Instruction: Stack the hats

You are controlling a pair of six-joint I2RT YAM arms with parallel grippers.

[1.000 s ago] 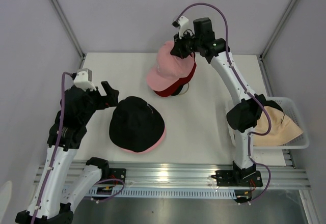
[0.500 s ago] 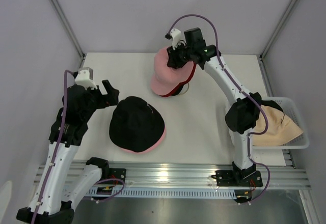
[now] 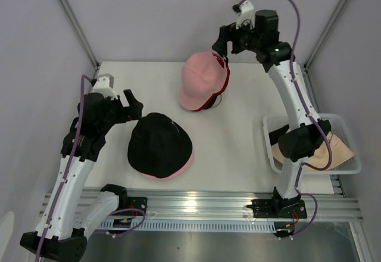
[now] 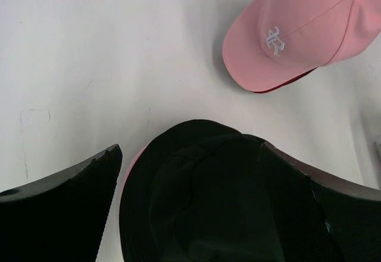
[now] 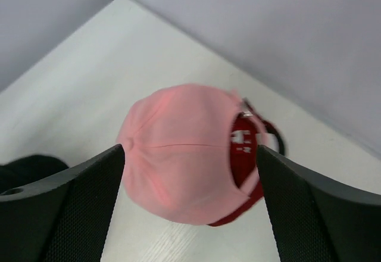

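Nearest me, the left gripper (image 3: pixel 133 104) is hanging with its jaws spread wide and nothing in them, just off the left edge of the black bucket hat (image 3: pixel 159 144). That hat is lying flat on the white table (image 3: pixel 238 137), and a pink brim (image 3: pixel 186 161) is peeking out from under its near-right side. Off to the right, a cream hat (image 3: pixel 336 149) is sitting in the white mesh basket (image 3: pixel 351 168), partly hidden by the right arm's elbow. Further back, the pink cap (image 3: pixel 201 83) is resting on top of a red cap (image 3: pixel 222 88), with what looks like a black cap (image 3: pixel 213 104) underneath, its peak pointing toward the near left. Above and behind that pile, the right gripper (image 3: pixel 221 49) is hovering wide open and clear of the fabric, gripping nothing. The trouble I am expecting is with that top cap: it is sitting slightly skewed, so a brush from a passing finger could slide it off. Down at the bucket hats, a shallow pinch could be lifting only the black one, or crumpling it, while the pink one stays behind or drags along.
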